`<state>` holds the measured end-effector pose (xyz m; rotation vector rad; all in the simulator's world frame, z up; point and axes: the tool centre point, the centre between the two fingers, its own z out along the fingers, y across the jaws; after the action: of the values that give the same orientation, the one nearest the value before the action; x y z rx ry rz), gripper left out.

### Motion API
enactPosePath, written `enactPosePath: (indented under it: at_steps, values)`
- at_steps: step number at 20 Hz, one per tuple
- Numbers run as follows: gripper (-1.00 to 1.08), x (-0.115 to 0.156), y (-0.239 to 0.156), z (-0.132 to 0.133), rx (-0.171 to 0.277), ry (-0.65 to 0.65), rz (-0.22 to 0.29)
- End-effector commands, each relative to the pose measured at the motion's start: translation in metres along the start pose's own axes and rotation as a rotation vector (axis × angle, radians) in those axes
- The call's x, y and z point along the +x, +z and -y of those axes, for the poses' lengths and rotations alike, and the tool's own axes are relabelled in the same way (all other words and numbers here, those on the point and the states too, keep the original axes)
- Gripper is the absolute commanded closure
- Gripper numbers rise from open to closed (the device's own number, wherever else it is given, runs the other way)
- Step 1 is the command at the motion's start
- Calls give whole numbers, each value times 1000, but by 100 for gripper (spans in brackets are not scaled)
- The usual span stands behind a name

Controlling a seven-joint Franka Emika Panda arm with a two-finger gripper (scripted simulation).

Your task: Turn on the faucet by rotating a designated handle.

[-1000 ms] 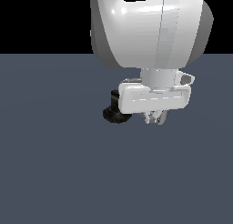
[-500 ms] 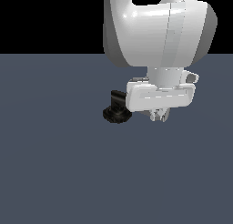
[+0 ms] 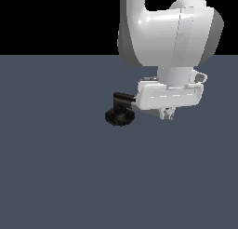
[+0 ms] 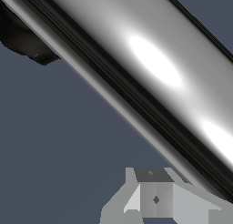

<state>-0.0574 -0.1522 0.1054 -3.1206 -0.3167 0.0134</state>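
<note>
Wrist cam, close in. You've got the handle [image 4: 150, 77] running corner to corner on a diagonal and filling most of the frame: glossy chrome cyl., two bright white glints on it, thin dark bands along one long side. In the corner at one end of the bar you see a black lump of the faucet [image 4: 25, 41], edges cut by the frame, detail too dark to read. Plain blue-grey floor [image 4: 68, 141] behind. At the frame edge by the bar's other end, pale grey blocks of the gripper [image 4: 173, 205], close to the bar; can't tell contact or jaw gap.
</note>
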Motion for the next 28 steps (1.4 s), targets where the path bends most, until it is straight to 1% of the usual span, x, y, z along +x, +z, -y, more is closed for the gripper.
enactPosePath:
  at_steps: [1, 28]
  values:
    - [108, 14, 0, 0, -2, -17, -7]
    - [108, 77, 0, -62, -4, -8, -8]
